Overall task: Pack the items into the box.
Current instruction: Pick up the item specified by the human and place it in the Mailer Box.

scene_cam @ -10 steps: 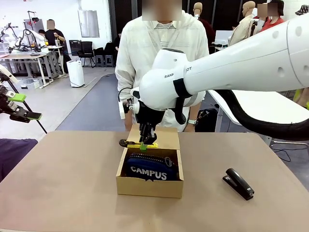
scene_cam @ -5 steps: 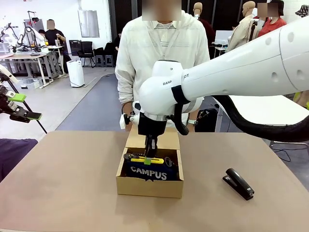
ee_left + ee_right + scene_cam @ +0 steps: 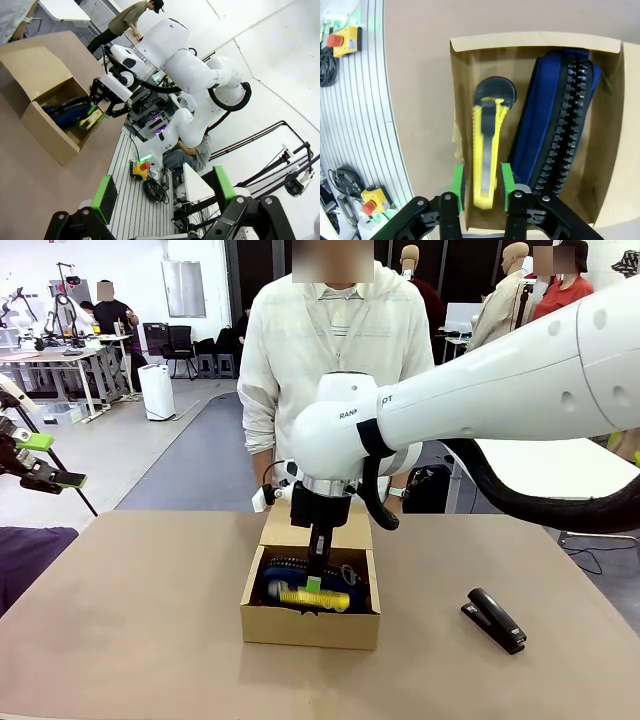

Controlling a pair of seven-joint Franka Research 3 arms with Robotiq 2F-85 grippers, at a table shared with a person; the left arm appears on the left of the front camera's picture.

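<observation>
The left gripper (image 3: 50, 460) hung off the table's left edge, raised and well away from the work, its jaws spread wide with nothing between the green pads (image 3: 105, 197). The right arm reached in across the middle, its wrist turned straight down, and the right gripper (image 3: 315, 585) stood inside the box (image 3: 310, 625).

Its jaws were only slightly parted. The utility knife (image 3: 486, 150) lay lengthwise between the pads with a thin gap at each side, so it looked let go rather than pinched. Just beside the jaws, the navy pouch (image 3: 540, 125) took up the rest of the box.

The brown table (image 3: 130, 620) lay bare to the left of the jaws. A person (image 3: 320, 350) stood just behind them. Rightward, a black stapler (image 3: 494, 620) lay well apart from the box walls.
</observation>
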